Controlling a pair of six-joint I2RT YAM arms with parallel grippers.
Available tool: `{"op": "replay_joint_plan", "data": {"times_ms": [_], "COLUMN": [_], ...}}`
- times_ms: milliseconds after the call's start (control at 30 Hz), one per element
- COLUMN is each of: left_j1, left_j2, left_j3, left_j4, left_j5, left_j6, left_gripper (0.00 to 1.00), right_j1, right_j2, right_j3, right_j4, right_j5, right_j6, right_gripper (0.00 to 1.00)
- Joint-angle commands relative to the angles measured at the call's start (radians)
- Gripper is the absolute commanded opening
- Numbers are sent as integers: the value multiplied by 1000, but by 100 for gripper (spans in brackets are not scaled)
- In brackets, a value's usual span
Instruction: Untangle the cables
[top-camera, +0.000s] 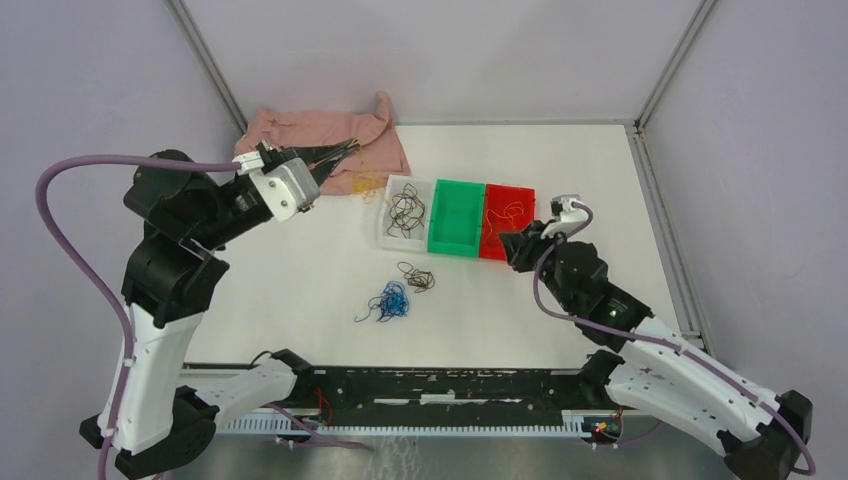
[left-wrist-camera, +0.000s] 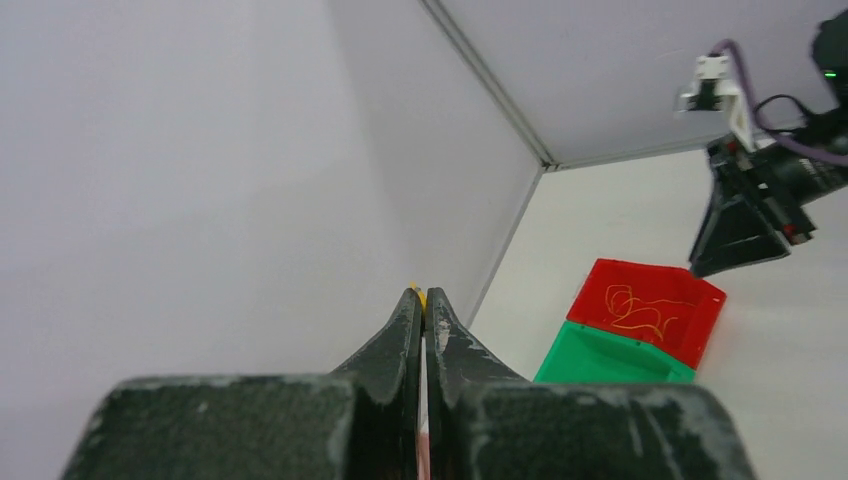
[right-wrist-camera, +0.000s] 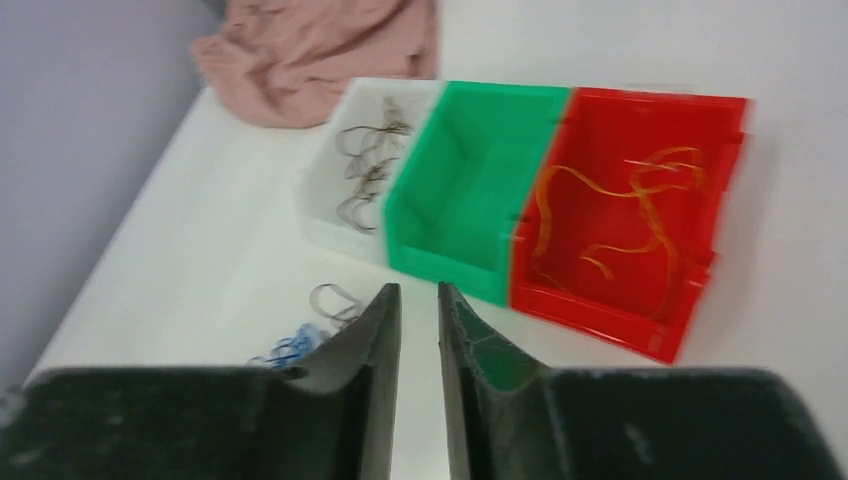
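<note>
Left fingers (left-wrist-camera: 408, 335), upper left of top view, are pinched shut on a yellow cable (left-wrist-camera: 420, 293). Right fingers (right-wrist-camera: 372, 345) are slightly apart, empty, near red bin (right-wrist-camera: 590, 305). Risk: if you lift fast, the strand slips out.

Top view high, down on whole table (top-camera: 300, 280). Wrist views low, sharing red bin (right-wrist-camera: 600, 300).

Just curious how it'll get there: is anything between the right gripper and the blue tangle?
Only dark loops, lying flat on the table right beside the blue tangle, on the right gripper's side. Nothing else visible.
</note>
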Motion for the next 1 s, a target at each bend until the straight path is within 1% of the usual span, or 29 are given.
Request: {"op": "replay_joint_plan", "data": {"times_ms": [0,67,133,200,267,400,467,533,667,733,833,933,967], "left_j1": [0,0,0,1,0,0,0,0,0,0,0,0,0], "left_j2": [6,13,17,20,27,40,45,47,46,45,45,45,45], "left_j3": [29,25,19,13,14,24,28,32,32,31,30,31,32], "left_j4": [-30,-63,-83,-84,-84,-84,-84,-85,-84,-84,-84,-84,-84], "left_j5": [177,234,259,277,294,314,320,324,330,332,332,336,338], "left_j6": [-70,-96,-105,-120,-133,-150,-155,-161,-169,-170,-169,-170,-171], "left_gripper": [3,3,3,3,3,3,3,3,3,3,3,3,3], "right_j1": [1,2,2,2,2,14,35,61,82,82,81,81,81], "right_j2": [90,149,195,232,266,348,391,421,457,463,449,413,397], "right_j3": [153,217,264,288,297,313,320,339,364,371,369,360,350], "right_j4": [244,288,320,376,443,577,625,618,612,597,553,432,411], "right_j5": [-407,-571,-691,-798,-874,-987,-1027,-1043,-1021,-989,-909,-777,-740], "right_j6": [-99,-109,-98,-73,-30,69,93,87,72,60,23,-40,-56], "right_gripper": [39,57,67,70,70,68,67,67,66,62,53,53,51]}}
